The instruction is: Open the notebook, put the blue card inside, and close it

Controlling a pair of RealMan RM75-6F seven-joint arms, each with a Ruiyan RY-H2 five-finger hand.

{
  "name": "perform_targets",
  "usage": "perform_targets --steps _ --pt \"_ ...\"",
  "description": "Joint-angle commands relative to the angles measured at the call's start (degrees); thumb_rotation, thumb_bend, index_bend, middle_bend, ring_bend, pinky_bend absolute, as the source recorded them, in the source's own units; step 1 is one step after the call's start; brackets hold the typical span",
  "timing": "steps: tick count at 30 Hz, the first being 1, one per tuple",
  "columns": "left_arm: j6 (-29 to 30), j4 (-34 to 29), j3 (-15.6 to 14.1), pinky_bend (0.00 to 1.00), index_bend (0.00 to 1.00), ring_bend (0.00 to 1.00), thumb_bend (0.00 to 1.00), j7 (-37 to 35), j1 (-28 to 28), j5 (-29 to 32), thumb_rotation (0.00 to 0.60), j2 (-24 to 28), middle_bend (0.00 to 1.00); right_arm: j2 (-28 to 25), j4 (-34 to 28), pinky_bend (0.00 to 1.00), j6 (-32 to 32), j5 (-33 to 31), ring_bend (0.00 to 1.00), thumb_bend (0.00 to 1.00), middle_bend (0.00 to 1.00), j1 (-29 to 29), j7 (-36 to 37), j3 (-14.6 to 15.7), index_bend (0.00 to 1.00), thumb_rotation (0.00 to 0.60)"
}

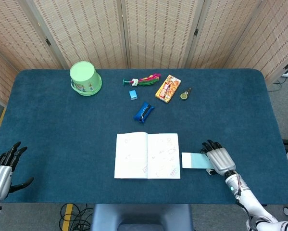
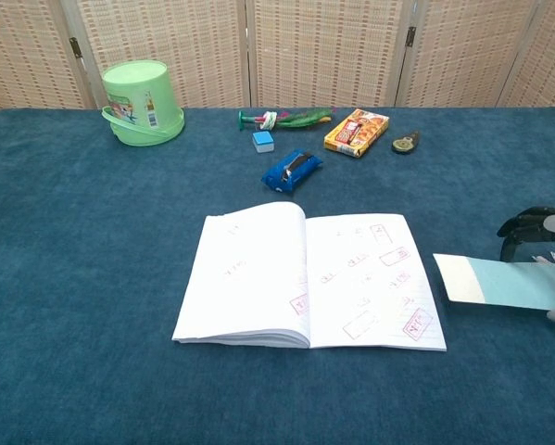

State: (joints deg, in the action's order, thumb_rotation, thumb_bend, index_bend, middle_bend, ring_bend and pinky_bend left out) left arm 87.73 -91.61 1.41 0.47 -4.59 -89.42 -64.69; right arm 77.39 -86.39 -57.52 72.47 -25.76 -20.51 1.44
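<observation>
Surface (image 1: 47, 125): it carried everything.
Notebook (image 1: 147, 155): lay open, pages up.
Blue card (image 1: 194, 160): just right of it, near end lifted.
Right hand (image 1: 218, 160): I pinched the card's far end; I judged a lift leftward best.
Left hand (image 1: 1, 174): mine, spread, idle.

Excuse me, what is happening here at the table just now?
The notebook already lies open on the table. The right hand holds the blue card just right of the notebook, not yet on the pages. The left hand is open and holds nothing at the table's near left corner.
</observation>
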Motion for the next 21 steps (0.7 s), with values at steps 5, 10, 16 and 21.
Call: perform_targets --steps 5,10,16,21 --pt "0.1 -0.8 0.0 0.22 0.14 0.18 0.17 0.5 0.0 -0.2 0.6 0.6 0.06 -5.6 -2.6 0.13 -0.2 10.4 0.0 0.26 0.13 -2.6 2.7 1.3 0.38 0.6" --pt "0.3 -1.9 0.0 0.22 0.14 0.18 0.17 1.1 0.0 -0.3 0.6 1.0 0.06 -9.0 -2.0 0.11 1.3 21.6 0.0 0.25 0.14 -7.3 6.3 2.9 0.38 0.6" --pt "0.1 -2.9 -0.1 0.22 0.14 0.18 0.17 1.9 0.2 -0.1 0.6 1.4 0.06 -10.2 1.1 0.09 2.5 32.1 0.0 0.24 0.14 -13.4 10.9 4.3 0.38 0.6" --pt "0.2 -3.4 -0.1 0.22 0.14 0.18 0.17 2.3 0.3 0.1 0.6 1.7 0.06 -9.8 5.4 0.08 0.9 38.7 0.0 0.24 0.15 -17.8 15.1 4.8 0.39 0.6"
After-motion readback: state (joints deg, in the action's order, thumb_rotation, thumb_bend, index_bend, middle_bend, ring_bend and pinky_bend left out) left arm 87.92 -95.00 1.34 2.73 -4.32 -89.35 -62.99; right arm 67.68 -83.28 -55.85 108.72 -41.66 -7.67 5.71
